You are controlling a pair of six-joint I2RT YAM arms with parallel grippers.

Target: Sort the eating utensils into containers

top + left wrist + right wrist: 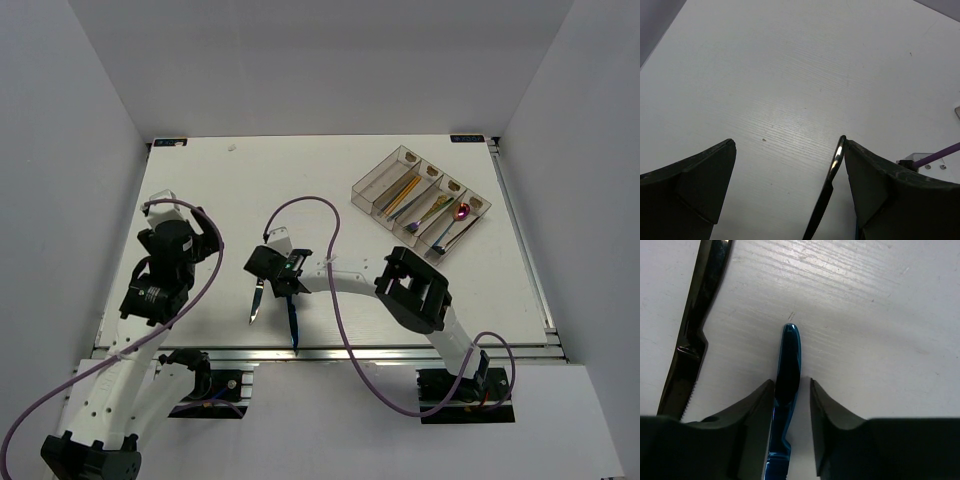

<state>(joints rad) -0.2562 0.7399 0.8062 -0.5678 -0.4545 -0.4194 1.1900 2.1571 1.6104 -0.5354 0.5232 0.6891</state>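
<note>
right now i'm on the pick-up step: my right hand (791, 385) straddles the blue knife (788, 355), which lies flat on the worktop (880, 315) beside the black knife (695, 335); my fingers are part-way apart, not yet pinching. my left hand (788, 142) hangs wide apart, empty. next i'd squeeze, lift level and carry it to the tray (365, 195).

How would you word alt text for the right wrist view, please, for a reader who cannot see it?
The right pincer straddles the handle of a shiny blue utensil lying on the white table, its jaws on either side, not yet clamped. A black serrated knife lies at the picture's left, apart from it.
</note>
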